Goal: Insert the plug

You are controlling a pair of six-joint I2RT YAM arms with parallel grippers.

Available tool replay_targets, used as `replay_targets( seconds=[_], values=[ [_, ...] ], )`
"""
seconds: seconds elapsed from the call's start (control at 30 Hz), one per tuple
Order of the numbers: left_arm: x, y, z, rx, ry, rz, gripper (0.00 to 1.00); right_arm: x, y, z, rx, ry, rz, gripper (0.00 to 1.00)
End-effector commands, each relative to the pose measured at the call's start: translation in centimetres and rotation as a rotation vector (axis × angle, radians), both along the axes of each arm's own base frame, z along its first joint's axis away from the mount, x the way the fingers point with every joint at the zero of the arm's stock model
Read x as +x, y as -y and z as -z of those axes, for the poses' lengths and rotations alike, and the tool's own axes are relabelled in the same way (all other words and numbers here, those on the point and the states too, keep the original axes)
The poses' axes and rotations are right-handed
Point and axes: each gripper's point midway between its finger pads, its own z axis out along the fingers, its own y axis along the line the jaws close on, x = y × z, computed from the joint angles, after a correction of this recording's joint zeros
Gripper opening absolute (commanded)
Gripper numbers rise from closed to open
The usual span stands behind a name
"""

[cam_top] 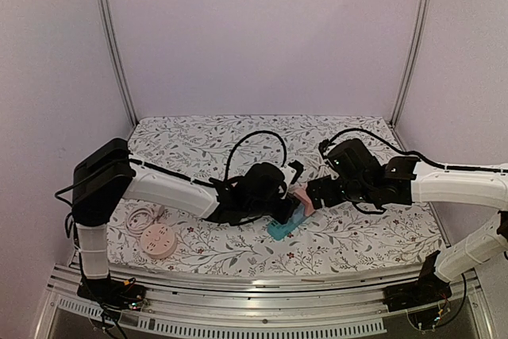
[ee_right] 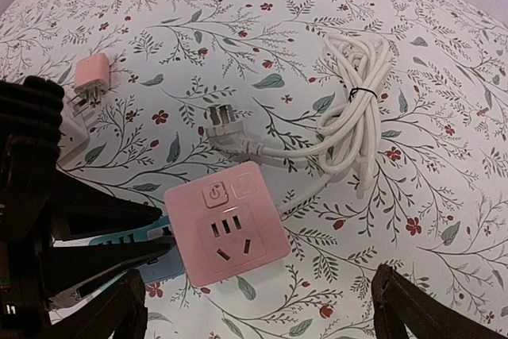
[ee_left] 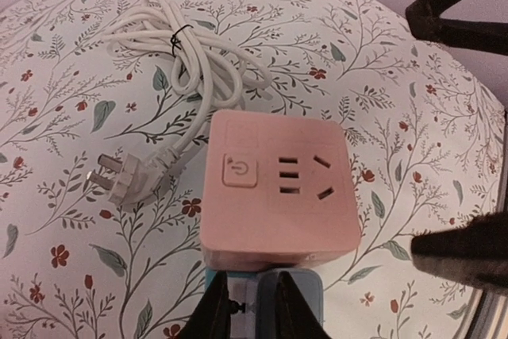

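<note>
A pink square socket cube (ee_left: 278, 188) lies face up on the flowered cloth, also in the right wrist view (ee_right: 226, 232) and the top view (cam_top: 300, 198). A blue adapter block (ee_left: 290, 287) butts against its near side. My left gripper (ee_left: 252, 285) is opening at this blue block (ee_right: 151, 266). My right gripper (ee_right: 262, 307) is open wide, its fingers (ee_right: 409, 307) on either side of the cube and not touching it. The cube's white three-pin plug (ee_right: 225, 134) and bundled cord (ee_right: 349, 101) lie loose beside it.
A small pink charger plug (ee_right: 91, 77) lies on the cloth beyond the left gripper. A round pink power strip (cam_top: 159, 240) with its cord sits near the front left. The metal frame posts (cam_top: 111, 37) stand at the back corners.
</note>
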Motion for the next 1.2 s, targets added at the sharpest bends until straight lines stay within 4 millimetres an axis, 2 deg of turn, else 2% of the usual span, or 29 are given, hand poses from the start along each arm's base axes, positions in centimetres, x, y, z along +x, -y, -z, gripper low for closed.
replay_targets(
  seconds=[0.0, 0.23, 0.27, 0.4, 0.47, 0.6, 0.87, 1.0, 1.17],
  values=[
    [-2.0, -3.0, 2.9, 0.174, -0.061, 0.034, 0.24, 0.5, -0.3, -0.3, -0.011, 0.009, -0.005, 0.99],
    [-2.6, -3.6, -2.1, 0.098, -0.012, 0.062, 0.42, 0.5, -1.7, 0.4, -0.050, -0.053, -0.092, 0.99],
    [-2.7, -3.9, -3.1, 0.081, 0.000, 0.062, 0.45, 0.6, -2.0, 0.8, -0.059, -0.073, -0.111, 0.99],
    [-2.8, -5.8, -4.8, 0.049, 0.027, 0.026, 0.58, 1.7, -2.3, 1.5, -0.094, -0.125, -0.137, 0.99],
    [-2.7, -6.9, -4.8, 0.049, 0.035, 0.004, 0.64, 2.4, -2.4, 1.7, -0.107, -0.146, -0.147, 0.99],
    [-2.5, -8.3, -5.1, 0.052, 0.053, -0.029, 0.70, 3.0, -2.7, 3.4, -0.144, -0.212, -0.173, 0.99],
    [-2.0, -9.2, -5.3, 0.050, 0.068, -0.054, 0.74, 3.2, -3.1, 6.3, -0.206, -0.288, -0.193, 0.98],
    [-1.8, -9.5, -5.2, 0.051, 0.069, -0.065, 0.74, 3.4, -3.3, 7.2, -0.220, -0.305, -0.193, 0.86],
    [-1.7, -9.7, -5.1, 0.050, 0.069, -0.070, 0.74, 3.1, -3.0, 7.6, -0.227, -0.319, -0.188, 0.66]
  ],
)
